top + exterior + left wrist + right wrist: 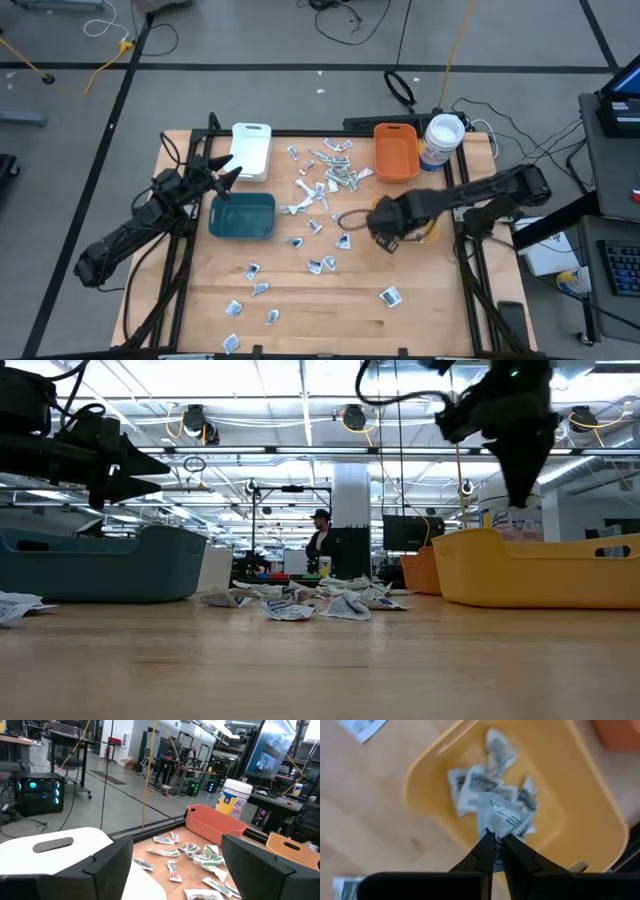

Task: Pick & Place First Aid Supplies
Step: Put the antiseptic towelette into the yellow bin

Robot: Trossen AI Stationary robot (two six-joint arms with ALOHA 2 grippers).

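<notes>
Table carries loose first aid supplies: small flat white-grey packets, bluish print too small to read. More lie piled in the yellow bin, which the right arm mostly hides from above. Tub label unreadable. Right pincer hangs over that bin, fingers together, a packet held. Left pincer spread apart above the teal bin.
</notes>
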